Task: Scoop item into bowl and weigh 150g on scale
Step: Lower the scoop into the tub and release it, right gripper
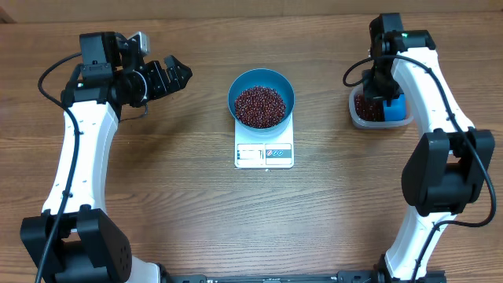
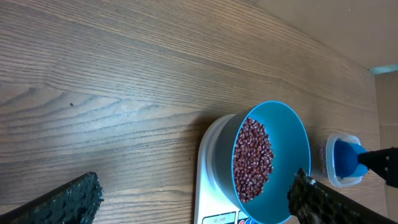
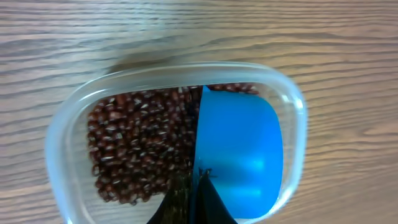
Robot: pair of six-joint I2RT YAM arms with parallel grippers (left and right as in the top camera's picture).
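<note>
The blue bowl [image 1: 278, 81] stands on the white scale [image 1: 264, 155] at mid-table and holds a heap of red-brown beans [image 1: 260, 105]. My left gripper [image 1: 174, 76] hovers open to the left of it, well apart, with nothing between its fingers. From the left wrist, the bowl [image 2: 289, 143], its beans [image 2: 252, 158] and the scale [image 2: 211, 162] show between the wide-set fingers [image 2: 68, 202]. At the far right, my right gripper [image 3: 199, 186] is shut on a small blue scoop [image 3: 242, 149]. The scoop rests inside a clear tub [image 3: 62, 137] beside more beans [image 3: 137, 146].
The clear tub [image 1: 355, 118] sits at the table's right side under the right arm, with the scoop [image 1: 395, 108] in it. Bare wood lies between the left gripper and the scale. The scale's display faces the near edge.
</note>
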